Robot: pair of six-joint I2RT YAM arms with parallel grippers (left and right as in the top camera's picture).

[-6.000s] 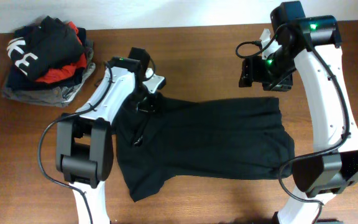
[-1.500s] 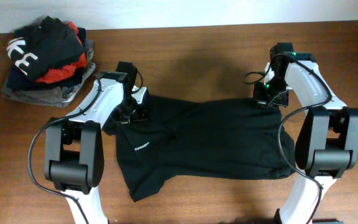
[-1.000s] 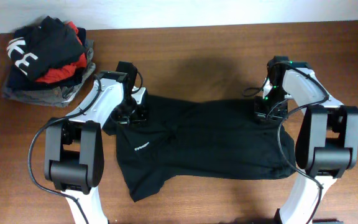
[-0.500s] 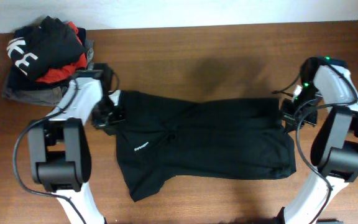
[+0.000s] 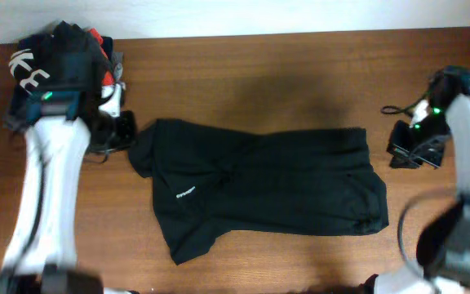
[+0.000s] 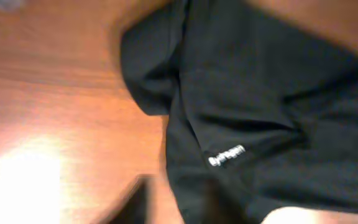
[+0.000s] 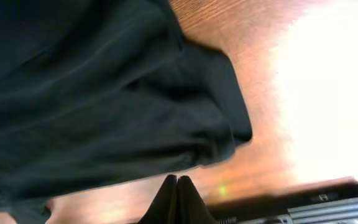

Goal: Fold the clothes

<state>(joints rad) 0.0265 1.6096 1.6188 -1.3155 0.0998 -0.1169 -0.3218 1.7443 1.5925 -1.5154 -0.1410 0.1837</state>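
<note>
Brown wooden tabletop (image 5: pixel 259 73) beneath everything. Right claw (image 7: pixel 176 186) pinched narrow on nothing, only its tips inside the right wrist view's lower edge; overhead, just right of the black top (image 5: pixel 259 184), spread flat at centre frame. Left claw (image 5: pixel 123 135) motion-smeared beside the top's left edge, partly open. White lettering (image 6: pixel 227 154) readable in left wrist view. Pile of clothes (image 5: pixel 64 57) upper left, partly hidden by left arm (image 5: pixel 51 180). Broad band of wood showing above the top.
</note>
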